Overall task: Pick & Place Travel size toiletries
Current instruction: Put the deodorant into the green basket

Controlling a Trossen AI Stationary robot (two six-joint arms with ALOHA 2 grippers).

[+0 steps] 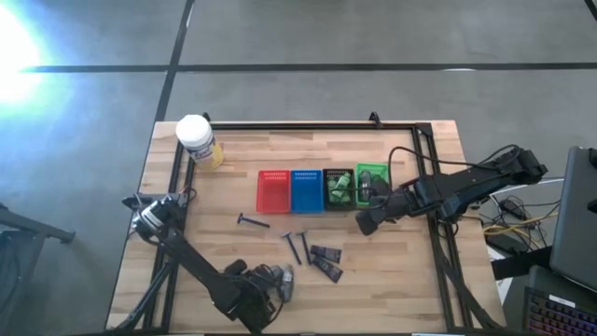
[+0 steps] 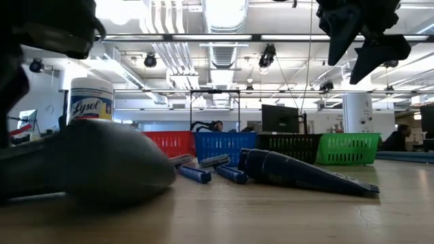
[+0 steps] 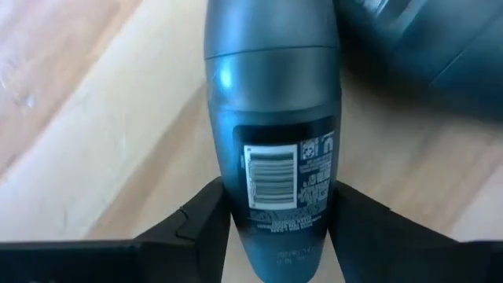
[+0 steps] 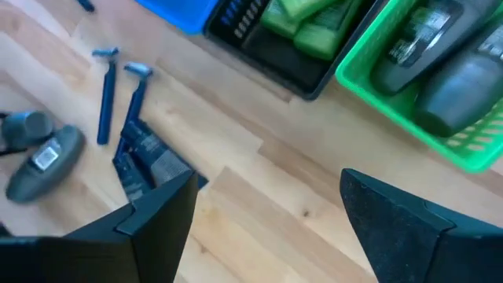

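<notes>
**A:** Where's the grey tube (image 3: 271, 149) the left arm is working on?

**B:** Lying on the counter (image 1: 401, 280) near its front edge. In the left wrist view its long axis runs straight out between the left gripper's (image 3: 277, 224) fingers, cap end away from the wrist, barcode label up. A finger sits against each flank, pinching it.

**A:** Does the high view add anything?

**B:** It shows a second grey tube (image 1: 285, 274) just beside the first; the wrist camera only catches that one as a dark blur at the edge. The right wrist view shows both lying side by side.

**A:** And the rest, counted?

**B:** Three dark blue razors (image 1: 252, 221) lie on the boards, one apart and two close together, with two dark packets (image 1: 326, 260) just beside that pair. Four baskets stand in a row: red basket (image 1: 272, 190), blue basket (image 1: 305, 189), black basket (image 1: 337, 174), green basket (image 1: 371, 169). The black one holds green tubes (image 4: 314, 23), perhaps three; they overlap too much to be sure. The green one holds two more grey tubes (image 4: 440, 75).

**A:** The right arm?

**B:** The right gripper (image 4: 267, 228) hangs over bare counter just in front of the green basket, fingers spread, nothing between them. The low view alone shows it raised clear of the counter.
</notes>
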